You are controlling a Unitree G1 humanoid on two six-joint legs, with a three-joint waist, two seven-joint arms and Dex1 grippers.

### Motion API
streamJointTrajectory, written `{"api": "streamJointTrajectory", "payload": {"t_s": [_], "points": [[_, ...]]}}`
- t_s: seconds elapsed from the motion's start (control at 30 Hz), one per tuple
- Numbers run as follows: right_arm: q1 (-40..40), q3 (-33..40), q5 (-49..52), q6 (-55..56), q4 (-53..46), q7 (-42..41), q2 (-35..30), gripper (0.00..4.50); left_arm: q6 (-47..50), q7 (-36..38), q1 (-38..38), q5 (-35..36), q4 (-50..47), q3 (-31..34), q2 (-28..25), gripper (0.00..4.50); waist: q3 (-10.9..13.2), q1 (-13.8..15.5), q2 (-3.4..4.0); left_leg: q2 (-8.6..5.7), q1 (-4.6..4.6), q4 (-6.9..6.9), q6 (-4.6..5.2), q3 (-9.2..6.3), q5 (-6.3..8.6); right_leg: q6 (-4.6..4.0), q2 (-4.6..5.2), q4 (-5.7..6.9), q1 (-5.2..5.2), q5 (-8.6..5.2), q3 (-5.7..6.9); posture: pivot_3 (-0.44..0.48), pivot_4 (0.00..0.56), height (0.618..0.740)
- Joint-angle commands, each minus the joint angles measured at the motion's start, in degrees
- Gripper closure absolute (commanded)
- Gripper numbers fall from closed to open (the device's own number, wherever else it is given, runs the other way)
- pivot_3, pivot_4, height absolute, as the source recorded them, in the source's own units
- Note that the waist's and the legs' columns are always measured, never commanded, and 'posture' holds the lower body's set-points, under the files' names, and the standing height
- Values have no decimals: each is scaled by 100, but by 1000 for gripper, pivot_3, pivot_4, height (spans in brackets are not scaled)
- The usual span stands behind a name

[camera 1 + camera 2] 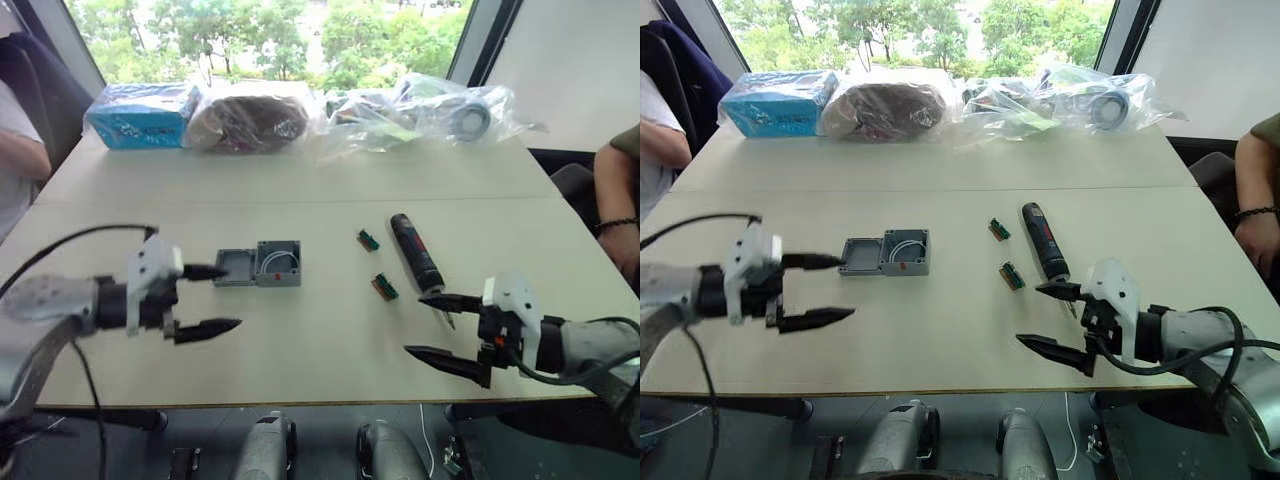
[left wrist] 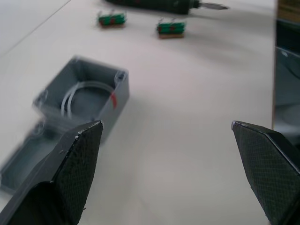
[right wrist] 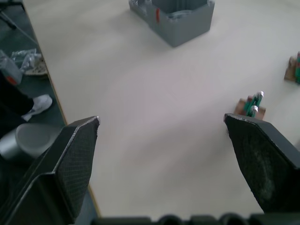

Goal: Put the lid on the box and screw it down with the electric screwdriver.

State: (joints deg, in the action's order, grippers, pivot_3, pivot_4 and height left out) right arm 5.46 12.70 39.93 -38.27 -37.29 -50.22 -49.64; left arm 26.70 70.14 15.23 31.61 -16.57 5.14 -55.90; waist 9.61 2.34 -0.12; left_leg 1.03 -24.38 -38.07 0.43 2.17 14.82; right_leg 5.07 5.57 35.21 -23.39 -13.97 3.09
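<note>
- The left gripper [image 1: 210,299] hangs over the near left part of the pale desk [image 1: 300,340]; its two black fingers [image 2: 77,161] are spread wide and hold nothing.
- The right gripper [image 1: 440,328] hangs over the near right part of the desk, also with its fingers wide apart and empty.
- The upper finger of the left gripper points at the lid [image 1: 234,267], which lies flat on the desk with its hollow side up, just in front of that fingertip.
- The box [image 1: 278,263] stands touching the lid on its right side, open at the top, with a white wire inside and a small red mark on the outside of its near wall.
- The electric screwdriver [image 1: 415,253] lies on the desk to the right of the middle, its thin bit pointing to the near edge and ending close to the upper finger of the right gripper.
- Two small green-gold pieces [image 1: 384,287] lie between the box and the screwdriver, one nearer and one farther.
- At the far edge there are a blue packet [image 1: 140,115] and some clear plastic bags [image 1: 420,118]; the print on the packet is too small to read.
- A person's arm [image 1: 620,210] shows at the right side of the desk.
</note>
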Motion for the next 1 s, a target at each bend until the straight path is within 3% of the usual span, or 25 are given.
{"api": "streamJointTrajectory", "payload": {"t_s": [0.03, 0.23, 0.43, 0.67, 0.77, 1.0], "points": [[-150, -193, -103, 91, -214, 252, 151, 25, -890, 872, 963, -758, 1100, -960, 240, 0, 0, -13, 0, -4, 0, 0, 0, 9, 0, 0, 0, 1, 0, 0, -1, 0, 150, 740], [-58, -319, -195, 74, -469, 686, 415, 25, -2012, 1661, 2498, -1700, 3276, -1914, 1017, 0, 14, -6, -24, -6, -4, -6, 4, 27, -2, 5, -5, 18, -7, 1, -5, 0, 150, 740], [300, -292, -256, 82, -774, 1092, 610, 25, -2796, 1938, 3256, -2239, 4794, -2205, 1692, 0, 15, -10, -26, -6, -4, -10, 4, 26, -2, 7, -4, 23, -5, 1, -6, 0, 150, 740], [625, -218, -255, 66, -1057, 1408, 722, 25, -3355, 1986, 3700, -2657, 5735, -2275, 2194, 0, 18, -18, -31, -5, -5, -14, 5, 21, -2, 20, -4, 28, -5, 9, -5, 0, 150, 740], [657, -203, -258, 72, -1085, 1472, 720, 0, -3629, 1875, 3807, -2881, 6046, -2293, 2347, 717, 17, -14, -31, -5, -4, -15, 5, 21, -2, 21, -4, 31, -5, 10, -5, 0, 150, 740], [680, -153, -238, 57, -1115, 1562, 700, 0, -3616, 1861, 3858, -3177, 6053, -2311, 2397, 3487, 18, -15, -32, -5, -4, -17, 5, 20, -2, 24, -4, 34, -5, 11, -5, 0, 150, 740]]}}
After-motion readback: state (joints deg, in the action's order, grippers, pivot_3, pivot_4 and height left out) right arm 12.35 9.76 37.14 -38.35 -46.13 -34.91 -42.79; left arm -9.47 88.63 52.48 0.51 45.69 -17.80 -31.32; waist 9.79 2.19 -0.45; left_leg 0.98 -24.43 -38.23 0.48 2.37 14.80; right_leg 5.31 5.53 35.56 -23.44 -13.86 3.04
